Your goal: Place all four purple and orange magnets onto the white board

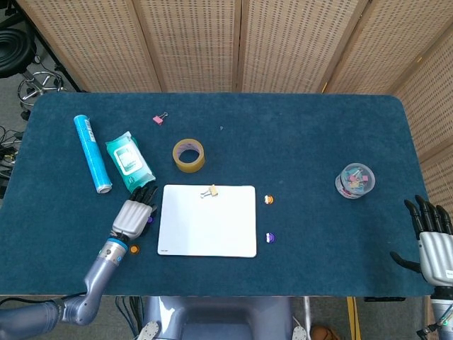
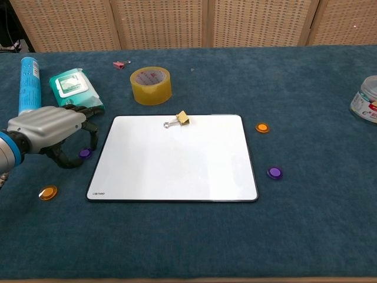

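Observation:
The white board (image 2: 174,171) (image 1: 207,230) lies flat at the table's front centre. My left hand (image 2: 50,130) (image 1: 134,216) hovers just left of it, fingers arched down over a purple magnet (image 2: 86,152) that lies on the cloth between thumb and fingers; the head view shows only an edge of this magnet. An orange magnet (image 2: 48,192) (image 1: 134,248) sits nearer the front edge. Right of the board lie another orange magnet (image 2: 262,127) (image 1: 268,200) and another purple magnet (image 2: 274,173) (image 1: 270,237). My right hand (image 1: 432,241) hangs off the table's right front corner, fingers spread, holding nothing.
A gold binder clip (image 2: 177,120) rests on the board's far edge. Behind it stand a tape roll (image 2: 151,85), a wipes pack (image 2: 73,84), a blue tube (image 2: 27,82) and a pink clip (image 2: 121,64). A clear tub of clips (image 2: 368,99) sits far right.

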Tool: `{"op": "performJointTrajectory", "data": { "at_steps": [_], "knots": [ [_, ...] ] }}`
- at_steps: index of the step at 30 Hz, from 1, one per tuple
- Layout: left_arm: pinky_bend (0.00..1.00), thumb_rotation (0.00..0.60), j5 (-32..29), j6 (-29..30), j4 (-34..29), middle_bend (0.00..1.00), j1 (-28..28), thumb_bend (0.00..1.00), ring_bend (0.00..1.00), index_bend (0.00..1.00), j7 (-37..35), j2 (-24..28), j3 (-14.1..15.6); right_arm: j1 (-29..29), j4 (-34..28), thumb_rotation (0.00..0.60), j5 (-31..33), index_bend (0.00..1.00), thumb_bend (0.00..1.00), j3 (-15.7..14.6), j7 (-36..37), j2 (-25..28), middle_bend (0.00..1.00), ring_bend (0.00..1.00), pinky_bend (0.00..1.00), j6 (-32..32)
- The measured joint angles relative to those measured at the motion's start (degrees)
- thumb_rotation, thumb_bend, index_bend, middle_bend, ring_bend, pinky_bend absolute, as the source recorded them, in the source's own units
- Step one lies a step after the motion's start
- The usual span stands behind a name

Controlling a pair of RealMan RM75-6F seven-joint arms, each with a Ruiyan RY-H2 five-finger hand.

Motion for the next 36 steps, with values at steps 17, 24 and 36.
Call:
{"op": "performJointTrajectory", "data": {
  "at_steps": [17,24,36],
  "knots": [
    [0.00,0.600,-0.3,2.1,-2.5,0.00,-0.1,0.28,0.00,0.55,-0.3,1.7,0.0,-0.1,-0.2,0.600,-0.2,0.00,0.00,-0.1,0.2,0.1,0.00,0.00,0.00,0.2],
    [0.00,0.600,-0.7,1.9,-4.1,0.00,-1.3,0.27,0.00,0.55,-0.4,2.5,-1.3,0.0,-0.2,0.600,-0.1,0.00,0.00,-0.2,0.2,0.1,0.00,0.00,0.00,-0.1],
    [0.00,0.600,-1.8,-2.1,-0.8,0.00,-8.5,0.28,0.00,0.55,1.3,-1.1,-5.2,0.2,0.1,0.600,0.8,0.00,0.00,0.0,0.3,0.1,0.00,0.00,0.00,-0.7]
  ]
}}
